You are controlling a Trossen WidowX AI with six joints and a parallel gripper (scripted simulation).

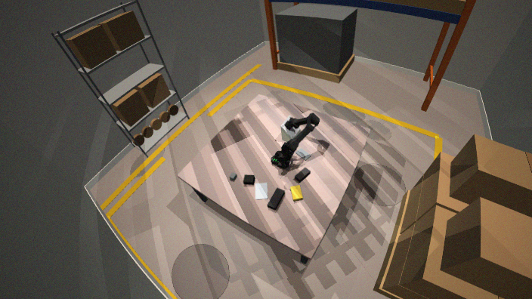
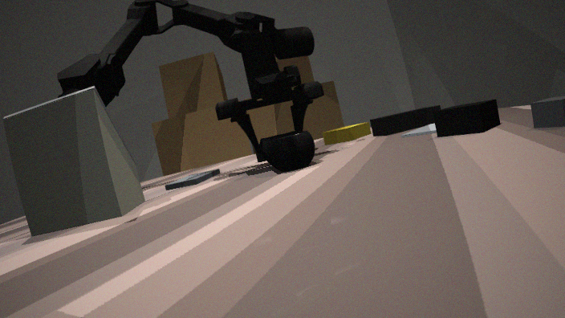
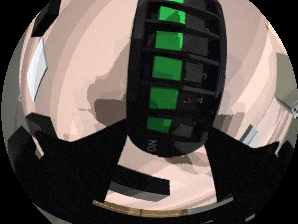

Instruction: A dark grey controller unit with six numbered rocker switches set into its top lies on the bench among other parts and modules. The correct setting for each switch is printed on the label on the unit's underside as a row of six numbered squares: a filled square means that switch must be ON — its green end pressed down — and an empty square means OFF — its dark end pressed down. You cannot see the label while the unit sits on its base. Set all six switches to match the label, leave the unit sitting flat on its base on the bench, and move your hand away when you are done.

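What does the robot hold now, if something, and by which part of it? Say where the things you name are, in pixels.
It cannot be told: the dark controller unit point(image 1: 274, 160) point(image 2: 286, 152) point(image 3: 172, 90) has its "ON"-marked end between the jaws, but a firm grip is not clear.

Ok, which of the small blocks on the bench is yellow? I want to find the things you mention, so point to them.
The yellow block point(image 1: 297, 192) point(image 2: 347, 134), lying between the two dark oblong blocks in the top view; none of the other blocks there is yellow, only dark or grey.

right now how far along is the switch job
Nothing can be confirmed finished: the label is out of sight, so the visible green ends can't be checked against it. In hand: the controller unit sits between the pincer's fingers, grip uncertain. Left: confirm settings and flat seating, then withdraw.
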